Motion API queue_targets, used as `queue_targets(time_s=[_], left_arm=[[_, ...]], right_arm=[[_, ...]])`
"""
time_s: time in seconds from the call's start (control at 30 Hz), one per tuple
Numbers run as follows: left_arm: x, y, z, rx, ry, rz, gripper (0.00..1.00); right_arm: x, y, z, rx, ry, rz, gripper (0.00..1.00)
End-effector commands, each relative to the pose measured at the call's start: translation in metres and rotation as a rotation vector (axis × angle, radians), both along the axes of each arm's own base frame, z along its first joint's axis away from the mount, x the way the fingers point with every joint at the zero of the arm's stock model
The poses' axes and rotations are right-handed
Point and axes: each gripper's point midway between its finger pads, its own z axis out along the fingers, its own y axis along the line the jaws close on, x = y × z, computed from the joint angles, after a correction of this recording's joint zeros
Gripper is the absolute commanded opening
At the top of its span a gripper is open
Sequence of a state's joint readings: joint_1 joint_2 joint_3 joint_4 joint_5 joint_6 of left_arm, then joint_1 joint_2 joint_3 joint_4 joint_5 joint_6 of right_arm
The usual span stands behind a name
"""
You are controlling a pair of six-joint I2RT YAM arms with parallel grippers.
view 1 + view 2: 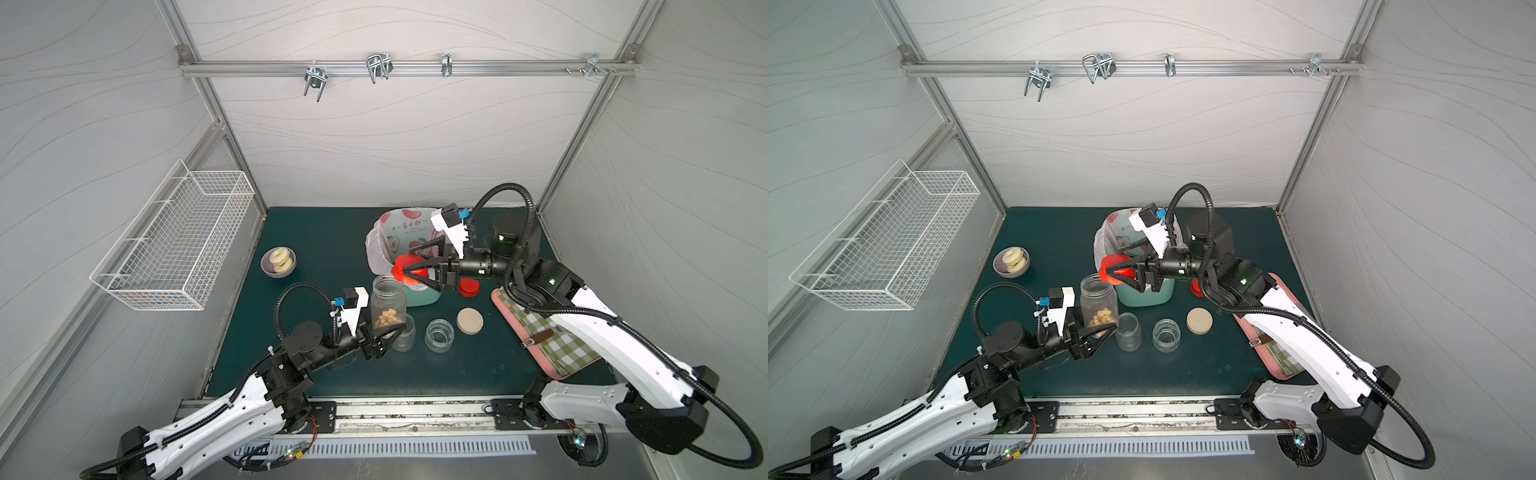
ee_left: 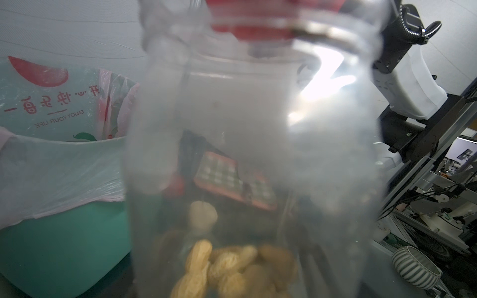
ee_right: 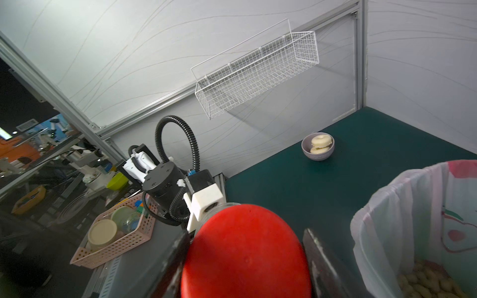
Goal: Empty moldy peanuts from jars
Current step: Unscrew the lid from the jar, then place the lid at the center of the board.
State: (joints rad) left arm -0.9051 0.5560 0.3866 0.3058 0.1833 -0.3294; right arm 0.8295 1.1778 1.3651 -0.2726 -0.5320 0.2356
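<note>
The left gripper [image 1: 388, 332] clamps the open jar [image 1: 388, 297] holding moldy peanuts [image 1: 386, 321] just in front of the bin [image 1: 422, 298]; the right gripper [image 1: 404, 271] pinches a red lid [image 1: 401, 262] by the bin's near edge

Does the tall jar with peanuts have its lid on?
No, it is open. The jar shows a bare mouth in both top views, and the right gripper holds a red lid away from it.

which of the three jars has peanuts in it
The tall jar in the left gripper, peanuts piled at its bottom; the other tall jar and the squat jar look empty.
</note>
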Motion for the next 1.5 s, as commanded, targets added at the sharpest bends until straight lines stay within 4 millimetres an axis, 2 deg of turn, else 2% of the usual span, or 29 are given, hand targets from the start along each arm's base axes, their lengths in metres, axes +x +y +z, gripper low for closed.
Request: queue_targets(time_s=[0.0, 1.0, 1.2, 1.47], left_arm=[[0.001, 0.006, 0.024, -0.061, -0.043, 0.022, 0.39], [0.007, 0.008, 0.019, -0.038, -0.034, 0.059, 0.37], [0.014, 0.010, 0.015, -0.010, -0.014, 0.096, 0.36], [0.016, 0.012, 0.014, -0.008, -0.010, 0.115, 0.35]], right_arm=[[0.010, -0.011, -0.004, -0.024, -0.032, -0.091, 0.29], [0.030, -0.082, -0.044, -0.135, -0.062, -0.468, 0.29], [0.038, -0.112, -0.061, -0.159, -0.063, -0.618, 0.29], [0.040, -0.140, -0.092, -0.187, -0.042, -0.737, 0.29]])
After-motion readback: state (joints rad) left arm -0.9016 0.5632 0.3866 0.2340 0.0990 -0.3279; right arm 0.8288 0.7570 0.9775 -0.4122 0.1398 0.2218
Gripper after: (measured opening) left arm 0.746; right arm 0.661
